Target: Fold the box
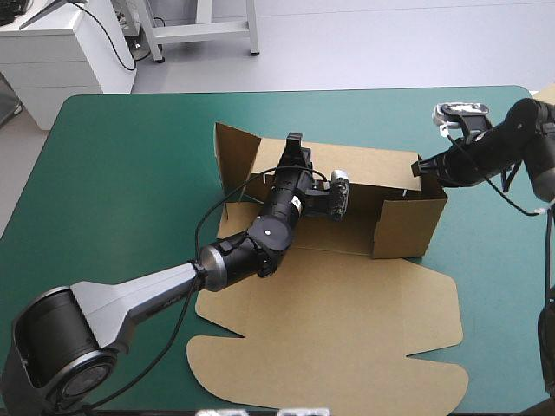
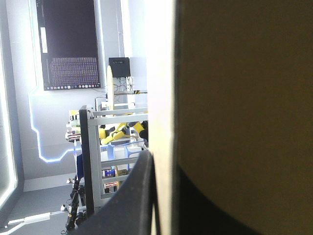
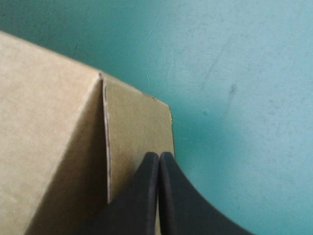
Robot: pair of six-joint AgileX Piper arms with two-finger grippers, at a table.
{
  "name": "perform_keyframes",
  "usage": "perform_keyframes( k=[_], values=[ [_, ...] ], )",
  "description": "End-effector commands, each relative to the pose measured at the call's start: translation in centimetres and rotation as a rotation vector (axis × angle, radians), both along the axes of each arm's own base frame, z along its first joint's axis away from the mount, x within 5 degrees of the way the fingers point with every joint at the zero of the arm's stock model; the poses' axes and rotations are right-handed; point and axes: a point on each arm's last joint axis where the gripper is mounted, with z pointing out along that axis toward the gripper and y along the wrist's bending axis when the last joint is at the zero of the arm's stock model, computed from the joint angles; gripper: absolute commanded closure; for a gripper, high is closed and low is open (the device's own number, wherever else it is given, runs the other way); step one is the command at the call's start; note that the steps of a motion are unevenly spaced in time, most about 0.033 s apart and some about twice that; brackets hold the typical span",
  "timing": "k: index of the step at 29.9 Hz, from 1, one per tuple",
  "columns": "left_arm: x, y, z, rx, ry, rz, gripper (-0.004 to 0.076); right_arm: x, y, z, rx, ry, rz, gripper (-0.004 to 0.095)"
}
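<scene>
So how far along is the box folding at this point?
Partway. Done: the box has its far wall and right wall standing, though the left flap leans outward. In hand: the left gripper is clamped on the far wall's top edge; the right gripper, shut, sits at the far right corner. To do: the big near panel lies flat on the table.

**Both arms out, both grippers closed**

The left arm (image 1: 130,295) reaches in from the near left with its elbow bent, and the left gripper (image 1: 293,149) pinches the box (image 1: 347,295) wall. The right arm (image 1: 499,139) stretches inward, the right gripper (image 1: 419,167) with its fingers pressed together.
</scene>
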Motion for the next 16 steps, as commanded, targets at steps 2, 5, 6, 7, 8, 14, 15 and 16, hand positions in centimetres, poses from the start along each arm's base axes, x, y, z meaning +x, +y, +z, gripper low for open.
perform_keyframes(
  k=[2, 5, 6, 7, 8, 14, 15, 16],
  values=[
    [-0.2, 0.6, 0.9, -0.074, 0.032, 0.053, 0.0731, -2.3, 0.3, 0.7, 0.036, -0.148, -0.011, 0.0927],
    [-0.2, 0.6, 0.9, -0.074, 0.032, 0.053, 0.0731, -3.8, 0.5, -0.2, 0.054, -0.216, -0.029, 0.0927],
    [-0.2, 0.6, 0.9, -0.074, 0.032, 0.053, 0.0731, -4.3, 0.6, -0.4, 0.056, -0.245, -0.031, 0.0927],
    [-0.2, 0.6, 0.9, -0.074, 0.032, 0.053, 0.0731, -4.8, 0.6, -0.6, 0.058, -0.271, -0.03, 0.0927],
    [-0.2, 0.6, 0.9, -0.074, 0.032, 0.053, 0.0731, -5.1, 0.7, -0.6, 0.062, -0.3, -0.033, 0.0927],
    [-0.2, 0.6, 0.9, -0.074, 0.032, 0.053, 0.0731, -7.2, 0.6, -3.0, 0.058, -0.372, -0.075, 0.0927],
    [-0.2, 0.6, 0.9, -0.074, 0.032, 0.053, 0.0731, -7.5, 0.6, -3.4, 0.055, -0.382, -0.081, 0.0927],
    [-0.2, 0.6, 0.9, -0.074, 0.032, 0.053, 0.0731, -7.8, 0.6, -3.8, 0.051, -0.395, -0.081, 0.0927]
  ],
)
